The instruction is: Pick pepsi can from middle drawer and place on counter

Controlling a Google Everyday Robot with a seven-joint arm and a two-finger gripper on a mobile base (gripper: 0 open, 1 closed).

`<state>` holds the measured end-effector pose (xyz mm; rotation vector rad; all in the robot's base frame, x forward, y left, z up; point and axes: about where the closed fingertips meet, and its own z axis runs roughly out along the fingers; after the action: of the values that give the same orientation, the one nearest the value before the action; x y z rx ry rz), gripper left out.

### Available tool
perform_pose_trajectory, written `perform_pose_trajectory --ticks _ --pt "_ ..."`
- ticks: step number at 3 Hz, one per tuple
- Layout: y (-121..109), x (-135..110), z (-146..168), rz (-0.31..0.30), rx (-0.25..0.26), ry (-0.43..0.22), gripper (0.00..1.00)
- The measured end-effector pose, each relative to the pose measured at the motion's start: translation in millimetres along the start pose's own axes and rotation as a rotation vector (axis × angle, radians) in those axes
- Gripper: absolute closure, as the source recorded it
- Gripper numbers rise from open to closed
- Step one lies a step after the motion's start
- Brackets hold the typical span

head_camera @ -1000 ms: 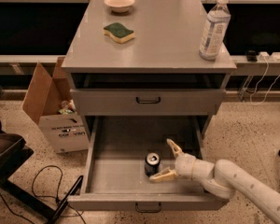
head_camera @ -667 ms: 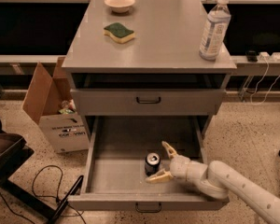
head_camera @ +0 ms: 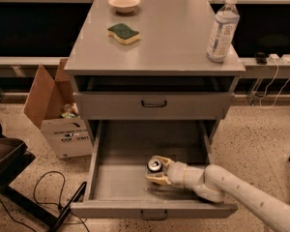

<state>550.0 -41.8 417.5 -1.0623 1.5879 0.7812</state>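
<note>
1. Whereas a second ago the claw stood to the right of the pepsi can with a gap between them, it has now slid left, so that its fingers reach past the can on either side. The can itself has stayed in about the same spot, and nothing on the tabletop has moved.
2. One pepsi can stands upright in the middle drawer, on the drawer floor right of centre and toward the near front, silver top up.
3. Two grey handled fronts show: the pulled-out middle drawer at the bottom and one shut drawer front above it.
4. Three things sit on the tabletop: one water bottle at the right edge, one green and yellow sponge left of centre, and one pale bowl at the far edge, beyond the sponge.
5. One cardboard box stands on the floor left of the cabinet, flaps open, and one dark cable loops on the floor nearer than it.
6. One white arm comes in from the near right, over the drawer's front corner, and ends in the claw inside the drawer.
7. Partly closed and still closing, the claw has one tan finger on the far side of the can and the other on its near side, so the can lies between them. Whether either finger touches the can I cannot tell, and the can is not lifted off the drawer floor.
</note>
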Motion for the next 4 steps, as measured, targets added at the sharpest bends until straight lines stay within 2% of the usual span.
perform_pose_trajectory --ticks 1,2,3,4 --pt "0.4 -0.3 1.0 0.000 -0.002 0.000 0.73" --pt "0.4 -0.4 1.0 0.000 -0.002 0.000 0.96" --pt "2.7 -82.1 -26.5 -0.015 -0.053 -0.043 1.00" --pt "-5.9 -176.2 -57.0 0.005 -0.057 -0.066 1.00"
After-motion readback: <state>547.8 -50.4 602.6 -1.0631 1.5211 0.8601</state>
